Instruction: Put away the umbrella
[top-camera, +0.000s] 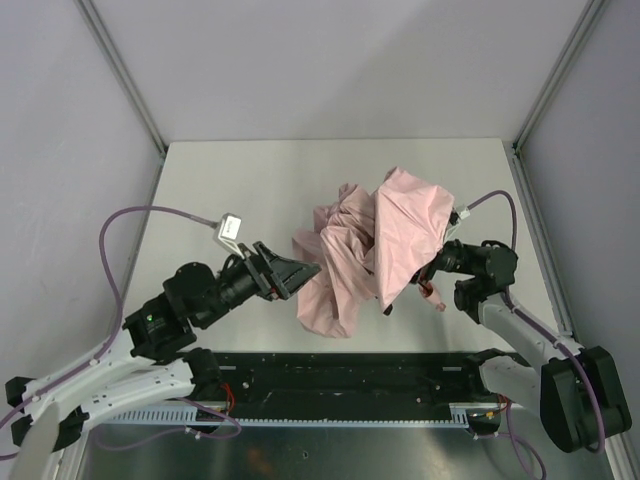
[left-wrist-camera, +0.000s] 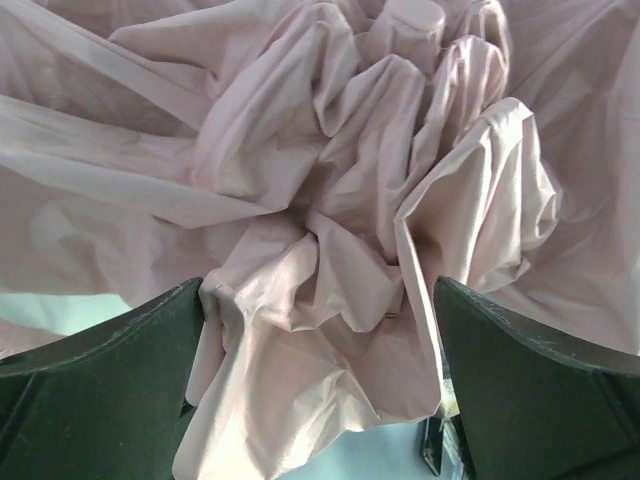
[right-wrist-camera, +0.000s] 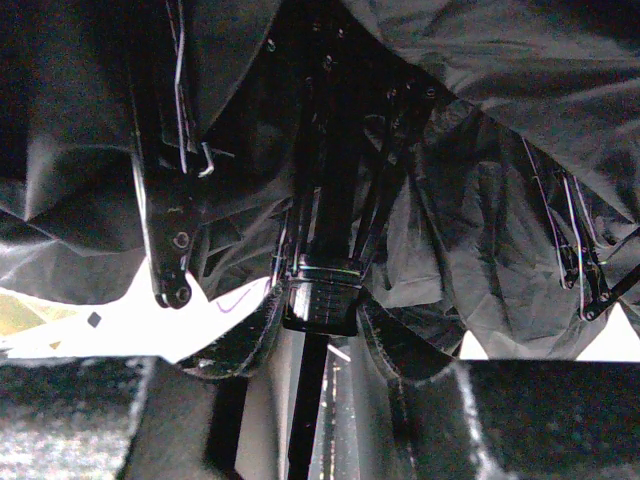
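From above, you had the umbrella held up right of centre above the table, a crumpled pale pink heap with 1 broad panel tented up on its right side. Your left gripper sat at the heap's left edge with its jaws spread wide, the tips just at the fabric and nothing between them that you could call a grip. Your right gripper was tucked under the raised panel from the right, its tips lost beneath the cloth in this view. On the left wrist camera, the 2 dark fingers stood far apart at the bottom corners, and bunched pink folds of the umbrella filled everything beyond and between them. On the right wrist camera it was dim under the canopy: the thin black shaft ran up between the fingers, and your right gripper was closed in on the ribbed black collar on that shaft, with dark ribs fanning out above it.
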